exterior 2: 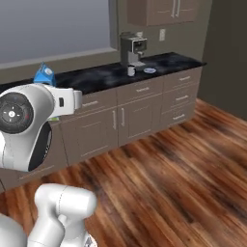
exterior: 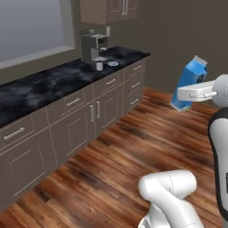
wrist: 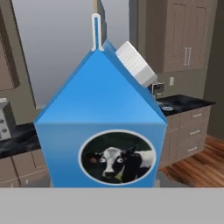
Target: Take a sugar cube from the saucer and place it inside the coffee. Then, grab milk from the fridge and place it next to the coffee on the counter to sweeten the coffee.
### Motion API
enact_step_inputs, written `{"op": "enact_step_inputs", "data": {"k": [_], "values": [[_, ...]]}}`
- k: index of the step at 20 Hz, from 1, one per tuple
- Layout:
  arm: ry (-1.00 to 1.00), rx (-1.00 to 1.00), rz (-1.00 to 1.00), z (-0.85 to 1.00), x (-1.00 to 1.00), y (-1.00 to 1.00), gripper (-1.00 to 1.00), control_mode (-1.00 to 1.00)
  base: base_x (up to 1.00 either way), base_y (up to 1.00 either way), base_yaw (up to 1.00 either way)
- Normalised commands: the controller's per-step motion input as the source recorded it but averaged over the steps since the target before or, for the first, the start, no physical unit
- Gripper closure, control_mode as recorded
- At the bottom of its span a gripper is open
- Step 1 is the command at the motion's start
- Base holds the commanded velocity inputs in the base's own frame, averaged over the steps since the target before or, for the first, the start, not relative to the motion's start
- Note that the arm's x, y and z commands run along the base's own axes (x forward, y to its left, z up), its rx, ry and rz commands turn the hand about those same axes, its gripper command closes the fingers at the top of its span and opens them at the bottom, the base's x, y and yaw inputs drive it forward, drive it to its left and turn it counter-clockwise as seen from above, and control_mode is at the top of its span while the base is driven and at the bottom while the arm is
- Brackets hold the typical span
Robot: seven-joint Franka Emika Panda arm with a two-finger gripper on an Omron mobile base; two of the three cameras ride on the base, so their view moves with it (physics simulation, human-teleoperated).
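Left base view: we carry the milk (exterior: 189, 84) in the air, well apart from the counter (exterior: 53, 82).
From the left: coffee (exterior: 99, 66), saucer (exterior: 113, 63), then the carton, long axis near upright, gable tilted right, clamped in our gripper (exterior: 187, 94).

Right base view: milk mostly hidden behind the arm; sugar cube indiscernible.
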Motion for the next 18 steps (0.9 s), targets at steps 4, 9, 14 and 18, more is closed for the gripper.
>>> {"op": "enact_step_inputs", "data": {"k": [4,9,14,18], "values": [[0.0,0.0,0.0,0.0,0.0,0.0,1.0,1.0,1.0,-0.5,0.23],[0.0,0.0,0.0,0.0,0.0,0.0,1.0,1.0,1.0,-0.5,0.24],[0.0,0.0,0.0,0.0,0.0,0.0,1.0,1.0,1.0,-0.45,0.25],[0.0,0.0,0.0,0.0,0.0,0.0,1.0,1.0,1.0,-0.44,0.26]]}}
